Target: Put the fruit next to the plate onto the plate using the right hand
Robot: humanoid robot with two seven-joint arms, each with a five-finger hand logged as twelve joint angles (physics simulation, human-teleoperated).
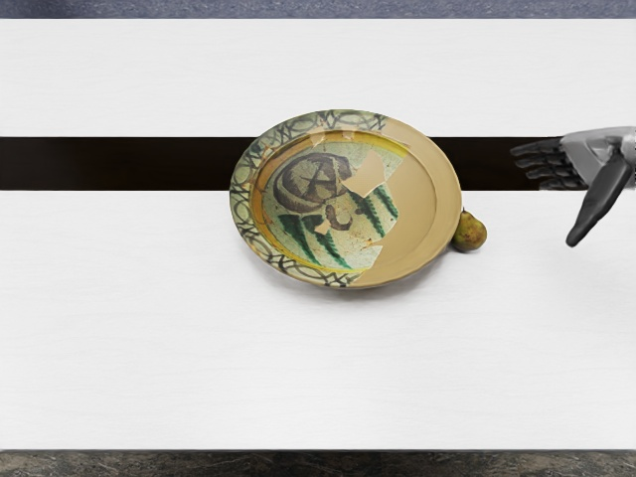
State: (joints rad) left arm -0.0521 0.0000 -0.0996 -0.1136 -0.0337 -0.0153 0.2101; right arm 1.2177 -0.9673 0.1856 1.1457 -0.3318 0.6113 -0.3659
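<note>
Item 1: right hand [584,164]. It enters from the right edge and is poised over the dark band [119,164]. The fingers are extended and loosely spread, the thumb hangs down, and it holds nothing. The left hand is out of view.

Item 2: fruit [469,232]. 1 small pear-shaped piece, yellow-green with a brown blush. It lies ahead of the hand's fingertips and off toward the thumb side, near the hand but clearly apart from it. It rests on the tabletop [318,378] against, or just beside, the rim of the plate on the edge facing the hand. It is not yet on the plate.

Item 3: plate [422,204]. 1 round, shallow dish, beyond the fruit as seen from the hand. It is tan, with green and dark painted figures on the half farther from the hand.

Item 4: tabletop. White, spreading well past the plate on all sides. The dark band crosses it under the hand and behind the plate.

Risks, as judged:
- The fruit sits tight to the rim, leaving little room for fingers on its far side. They may strike the rim and shift the plate.
- A glancing touch on the rounded body could roll the fruit away from the hand.
- A shallow hold on the tapered end could slip during the lift.
- Carrying it too low could clip the rim.
</note>
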